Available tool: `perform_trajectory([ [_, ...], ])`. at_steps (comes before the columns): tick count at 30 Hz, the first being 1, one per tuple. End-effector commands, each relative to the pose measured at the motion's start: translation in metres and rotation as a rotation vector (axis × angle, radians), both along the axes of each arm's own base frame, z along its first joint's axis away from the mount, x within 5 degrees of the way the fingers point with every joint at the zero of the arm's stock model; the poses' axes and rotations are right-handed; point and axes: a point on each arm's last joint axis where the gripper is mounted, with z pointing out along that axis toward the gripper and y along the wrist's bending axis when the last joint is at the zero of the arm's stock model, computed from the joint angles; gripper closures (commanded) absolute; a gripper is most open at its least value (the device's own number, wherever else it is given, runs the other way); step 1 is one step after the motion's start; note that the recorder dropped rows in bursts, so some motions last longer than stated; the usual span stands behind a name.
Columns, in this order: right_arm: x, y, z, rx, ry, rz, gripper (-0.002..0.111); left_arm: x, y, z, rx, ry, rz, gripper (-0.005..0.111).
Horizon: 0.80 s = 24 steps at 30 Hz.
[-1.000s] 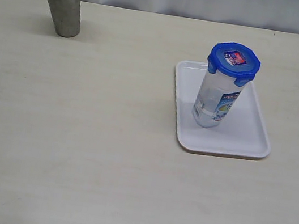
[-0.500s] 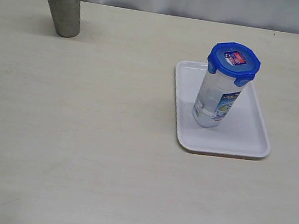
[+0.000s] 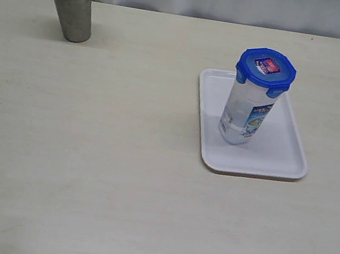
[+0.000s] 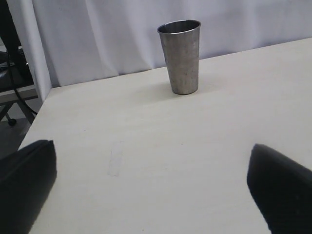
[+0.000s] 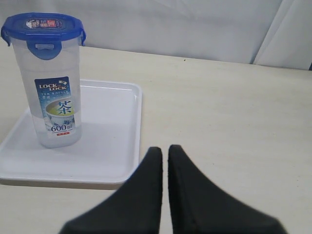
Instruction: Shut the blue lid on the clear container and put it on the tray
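Pale table (image 3: 116,177), left fingers (image 4: 24,187) splayed; right fingers (image 5: 144,195) pressed together

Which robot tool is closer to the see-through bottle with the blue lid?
Right. The right tool, shut, sits by the tray rim, facing the clear container. The left tool, open, faces only the steel cup.

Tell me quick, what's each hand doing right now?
Left hand: open, holding nothing.
Right hand: closed, empty, apart from the tall clear plastic container on the flat white plastic tray.
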Motion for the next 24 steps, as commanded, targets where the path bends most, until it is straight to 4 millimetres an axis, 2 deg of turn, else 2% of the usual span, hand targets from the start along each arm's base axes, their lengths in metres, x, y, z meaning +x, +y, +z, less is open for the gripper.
perform_trajectory([
  [1, -0.0004, -0.0003, -0.0003, -0.005, -0.003, -0.003, 0.104, -0.0001, 0.0001, -0.0004, -0.019, -0.001, 0.006, 0.003],
  [21, -0.0004, -0.0003, -0.0003, -0.005, -0.003, -0.003, 0.104, -0.0001, 0.0004, -0.0006, -0.061, 0.002, 0.019, 0.003],
  [24, -0.0004, -0.0003, -0.0003, -0.005, -0.003, -0.003, 0.104, -0.0001, 0.001, -0.0007, -0.062, 0.004, 0.026, 0.014],
])
